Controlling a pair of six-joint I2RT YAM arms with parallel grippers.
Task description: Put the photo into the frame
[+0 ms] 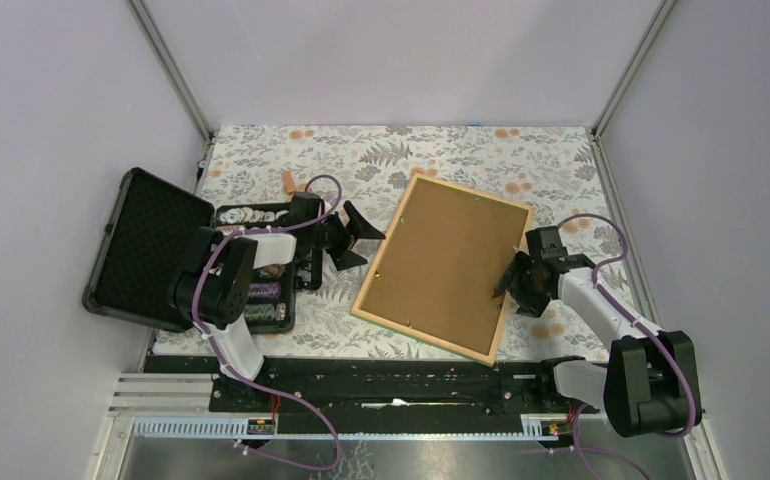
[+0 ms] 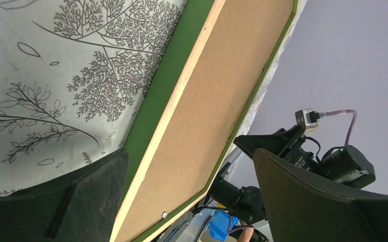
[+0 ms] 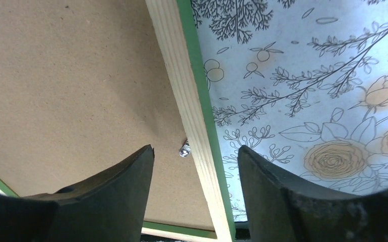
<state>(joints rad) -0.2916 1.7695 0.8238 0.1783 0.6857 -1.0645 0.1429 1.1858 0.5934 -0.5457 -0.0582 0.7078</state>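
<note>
The frame [image 1: 421, 337] lies face down on the flowered table cover, its light wood back up and a green edge showing. A brown backing board [image 1: 446, 265] fills it. The photo is hidden. My left gripper [image 1: 356, 238] stands open just off the frame's left edge; in the left wrist view the gripper [image 2: 191, 156] looks along the wood rail [image 2: 182, 91]. My right gripper [image 1: 506, 280] is open at the frame's right edge. In the right wrist view its fingers [image 3: 121, 186] straddle the rail [image 3: 182, 75] without touching it, near a small metal tab [image 3: 184, 149].
An open black case [image 1: 151, 250] with poker chips [image 1: 261, 295] sits at the left, right behind the left arm. A small orange object [image 1: 288, 181] lies behind the case. Metal posts and pale walls close in the table on three sides.
</note>
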